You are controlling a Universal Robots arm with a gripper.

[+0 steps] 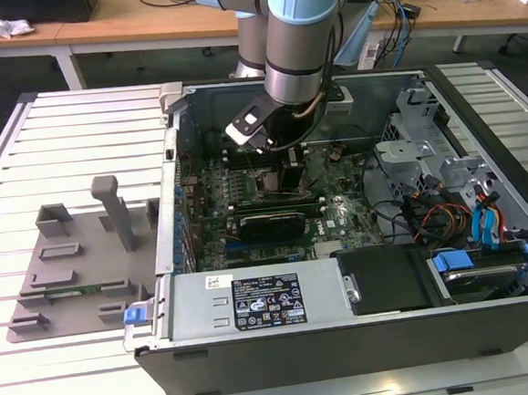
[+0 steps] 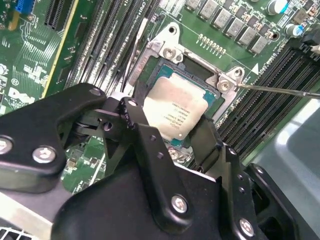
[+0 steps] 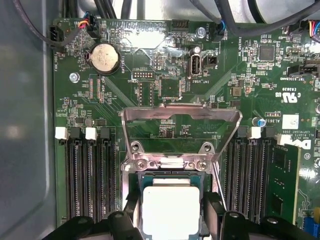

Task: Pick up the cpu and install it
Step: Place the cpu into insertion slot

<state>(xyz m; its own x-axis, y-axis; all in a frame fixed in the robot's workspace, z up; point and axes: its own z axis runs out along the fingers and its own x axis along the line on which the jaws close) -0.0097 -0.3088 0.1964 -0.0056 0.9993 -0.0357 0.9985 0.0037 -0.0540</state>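
The cpu [image 2: 175,107], a small square chip with a pale silver top, lies low in the dark motherboard socket [image 2: 197,75]; the first wrist view shows the cpu [image 3: 171,210] too. My gripper [image 2: 170,125] straddles it, one black finger [image 2: 132,116] beside each of two opposite edges, but it is not shut on the chip. In the first wrist view the gripper [image 3: 171,207] hangs straight over the socket. The exterior view has the gripper [image 1: 285,173] down inside the open computer case [image 1: 254,308], over the green motherboard [image 1: 339,214].
The socket's metal load plate [image 3: 182,130] stands flipped open beyond the chip, and a thin lever rod [image 2: 280,90] sticks out sideways. Black memory slots [image 3: 90,170] flank the socket. A grey fixture tray [image 1: 77,258] lies outside the case on the exterior view's left.
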